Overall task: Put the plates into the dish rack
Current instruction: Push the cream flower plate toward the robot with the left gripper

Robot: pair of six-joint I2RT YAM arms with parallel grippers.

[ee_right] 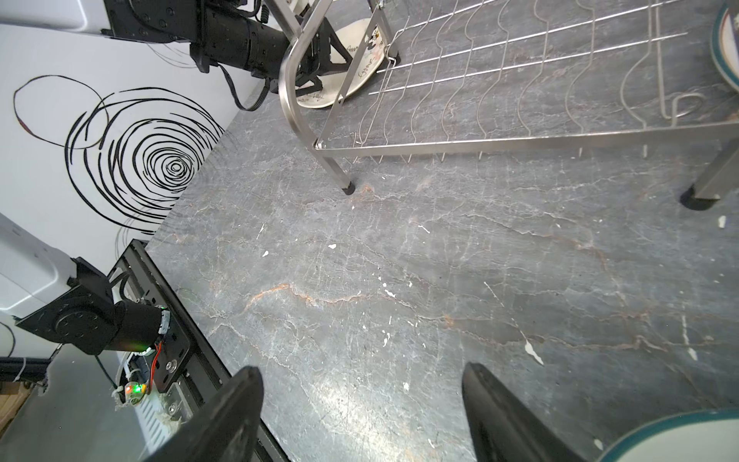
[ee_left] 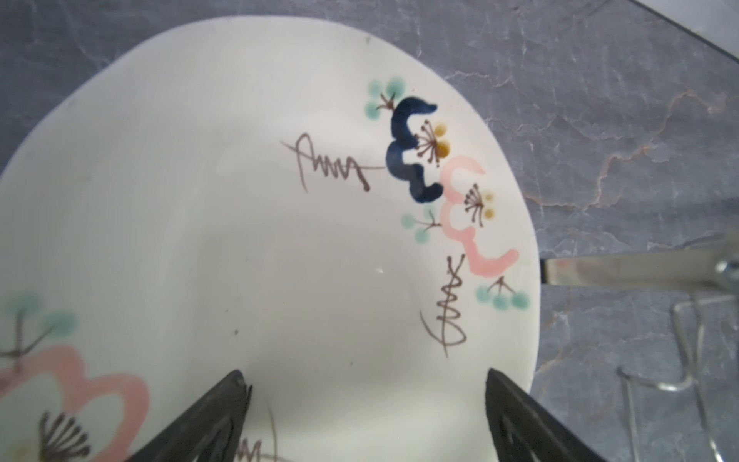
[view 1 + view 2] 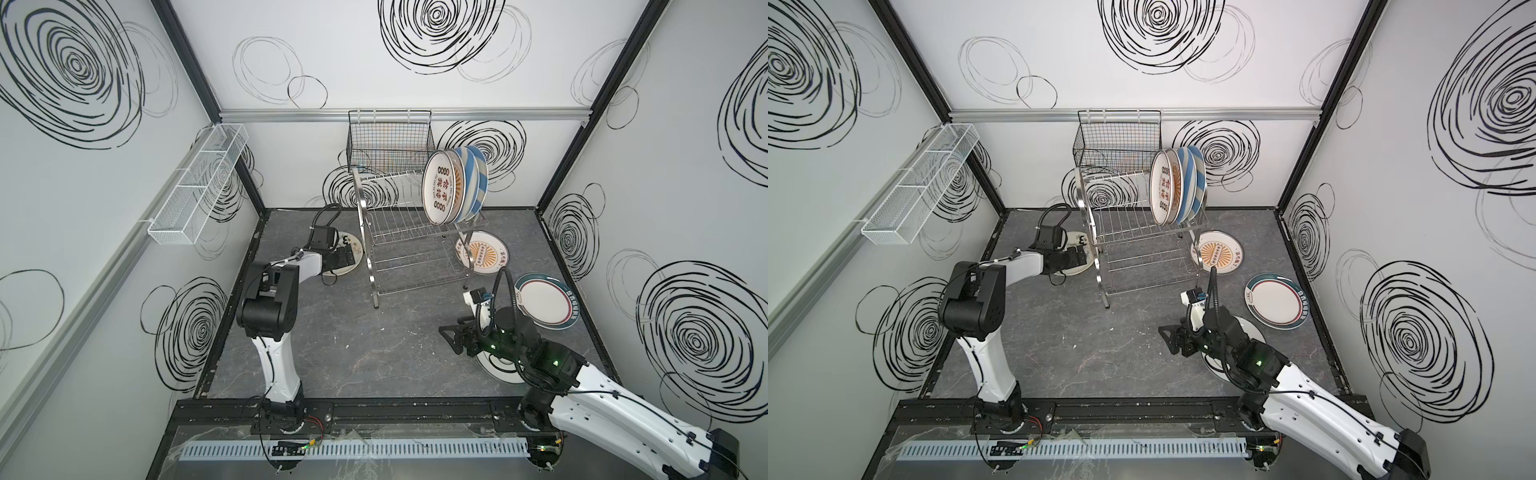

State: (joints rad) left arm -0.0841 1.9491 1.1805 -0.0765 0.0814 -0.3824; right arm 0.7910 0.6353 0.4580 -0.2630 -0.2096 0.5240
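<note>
Loading looks about half done to me: the rack (image 3: 411, 249) holds four plates (image 3: 442, 189) upright in its top tier, and four more lie flat on the worktop (image 3: 353, 332). My left pincer (image 2: 366, 376) gapes empty over the floral plate (image 2: 280, 240) beside the rack. My right pincer (image 1: 362, 370) gapes empty above bare worktop.

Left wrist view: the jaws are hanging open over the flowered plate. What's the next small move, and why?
Probably slide the left jaws out to the rim of the flowered plate and lower them. They stand open above its face, the plate lies flat on the table, and only the rim gives an edge to pinch.
</note>
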